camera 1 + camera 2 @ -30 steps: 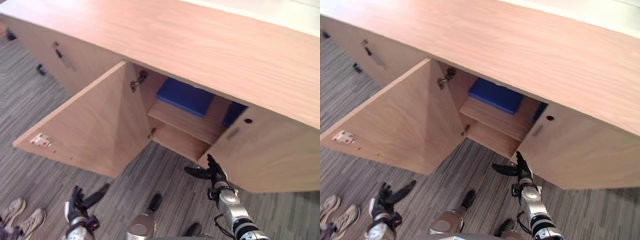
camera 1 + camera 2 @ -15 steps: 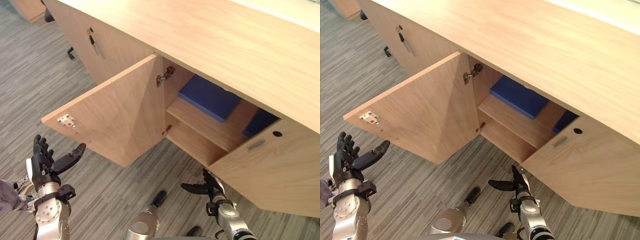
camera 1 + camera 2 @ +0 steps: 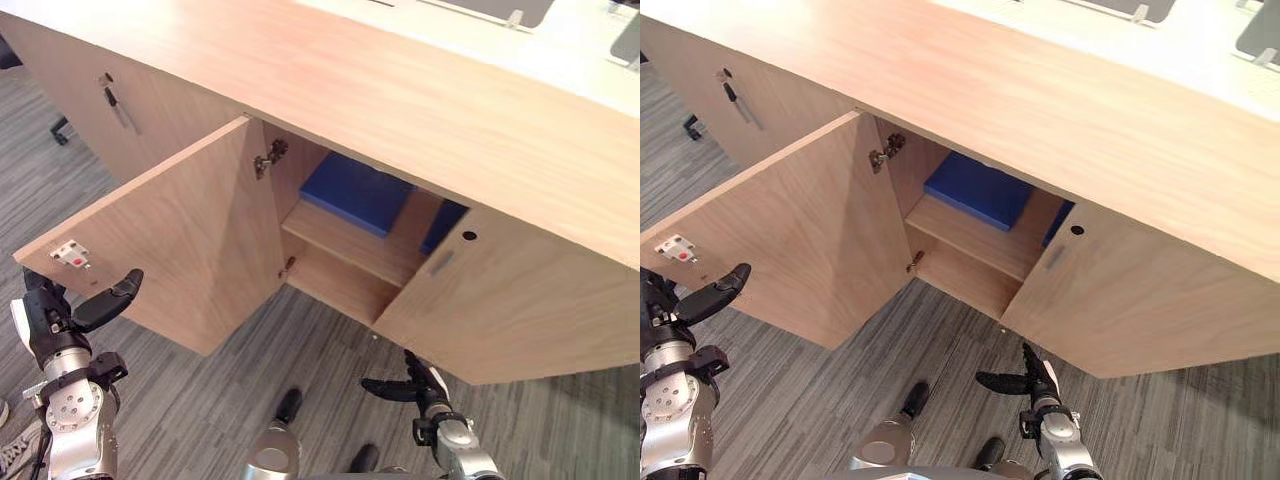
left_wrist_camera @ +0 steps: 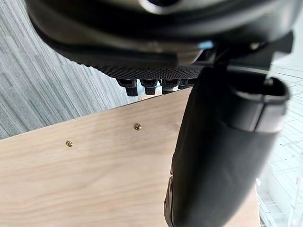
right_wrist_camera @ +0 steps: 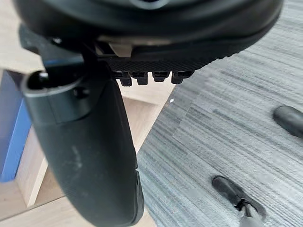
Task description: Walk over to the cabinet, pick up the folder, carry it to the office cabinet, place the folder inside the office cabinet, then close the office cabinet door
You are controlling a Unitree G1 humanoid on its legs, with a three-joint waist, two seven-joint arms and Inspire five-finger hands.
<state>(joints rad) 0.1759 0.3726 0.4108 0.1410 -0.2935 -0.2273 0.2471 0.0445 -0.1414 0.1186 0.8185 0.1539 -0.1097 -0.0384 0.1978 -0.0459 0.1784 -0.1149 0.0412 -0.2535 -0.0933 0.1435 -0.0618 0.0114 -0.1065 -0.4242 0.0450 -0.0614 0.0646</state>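
A blue folder (image 3: 355,193) lies flat on the upper shelf inside the wooden office cabinet (image 3: 400,90). Only the cabinet's left door stands open. A second blue item (image 3: 443,225) stands at the shelf's right end, half hidden by the right door (image 3: 520,310). My left hand (image 3: 45,322) is open and raised just below the free edge of the left door (image 3: 170,240), with its thumb (image 4: 222,156) out over the panel. My right hand (image 3: 425,385) is open and empty, low over the carpet in front of the right door. The folder's edge (image 5: 12,127) shows past it.
A closed door with a black handle (image 3: 118,105) is further left along the cabinet. The left door carries a white latch plate (image 3: 70,254) near its outer corner. Grey striped carpet (image 3: 330,340) lies between the two doors. A person's shoe (image 3: 12,452) is at the lower left.
The camera has shifted slightly. My left hand has risen from low by the floor to the left door's free edge. My right hand stays low and open.
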